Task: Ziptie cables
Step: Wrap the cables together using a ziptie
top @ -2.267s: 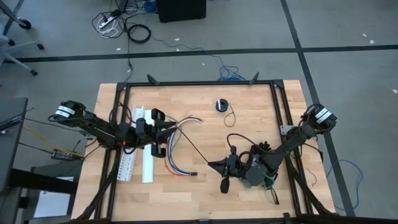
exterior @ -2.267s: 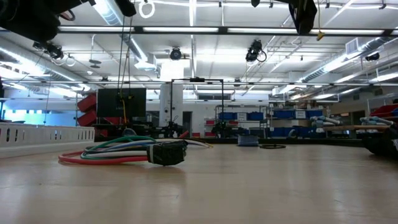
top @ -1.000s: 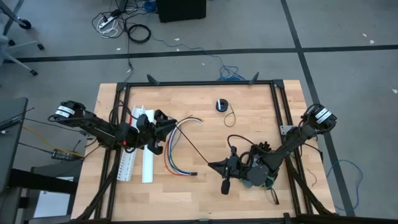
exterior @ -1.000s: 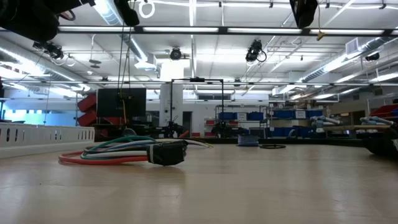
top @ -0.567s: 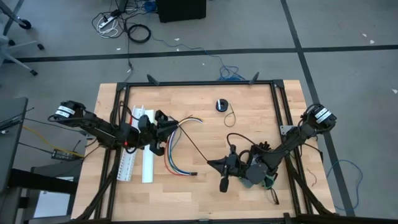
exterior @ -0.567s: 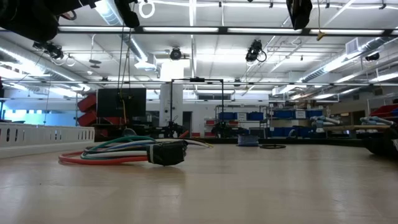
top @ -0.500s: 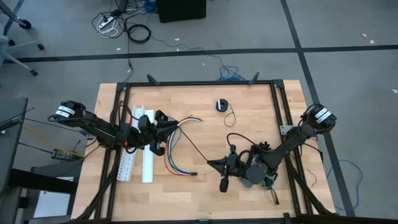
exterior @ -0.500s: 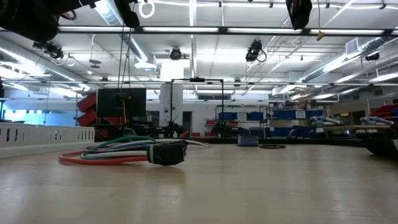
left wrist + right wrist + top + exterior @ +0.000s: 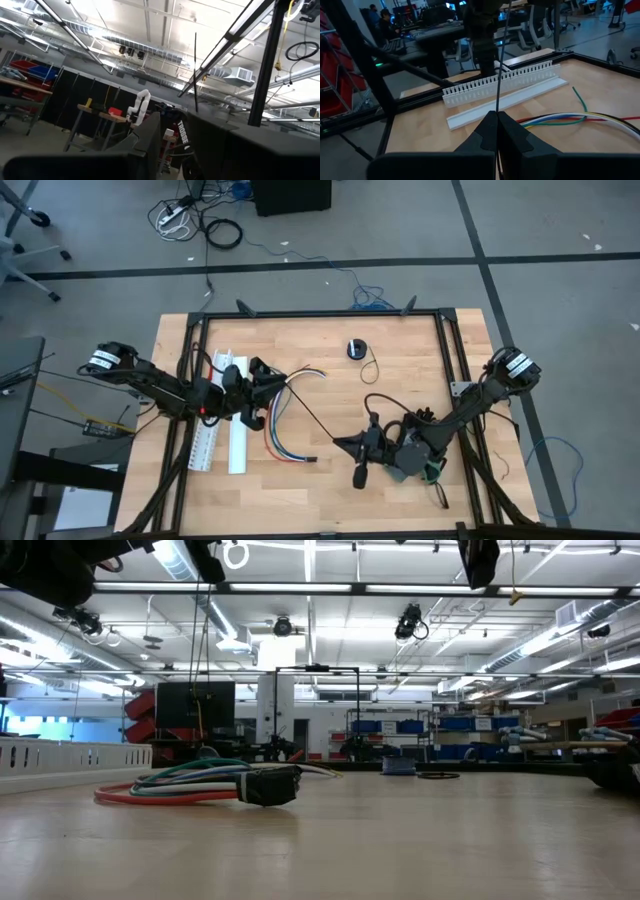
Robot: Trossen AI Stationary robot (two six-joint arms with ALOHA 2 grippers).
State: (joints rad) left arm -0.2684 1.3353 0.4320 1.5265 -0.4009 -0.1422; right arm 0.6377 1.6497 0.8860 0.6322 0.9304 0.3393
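The cables (image 9: 280, 430) lie in a loose curved bundle on the table, left of centre, and also show in the low view (image 9: 180, 785) and the right wrist view (image 9: 580, 119). One thin black ziptie (image 9: 310, 412) runs slantwise from my right gripper (image 9: 338, 444) toward my left gripper (image 9: 262, 388). My right gripper (image 9: 496, 116) is shut on it. The left gripper hovers above the bundle's far end, tipped upward. In its wrist view the ziptie (image 9: 195, 70) stands against the ceiling. I cannot make out a second ziptie. My right gripper pinches the ziptie between its two fingertips at the strip's near end (image 9: 497, 107). The fingers come roughly level from the table's right. The strip runs straight on ahead of them, rising past the left gripper (image 9: 480, 25).
A long white slotted channel (image 9: 205, 420) and its flat white cover (image 9: 238, 435) lie along the table's left side, also seen in the right wrist view (image 9: 505, 82). A small round black thing (image 9: 356, 348) sits near the far edge. A black frame borders the table.
The left gripper has turned about its wrist and shifted slightly toward the table's right, nearer the ziptie's free end. The right gripper has kept its hold and barely moved. The cables have stayed where they were.
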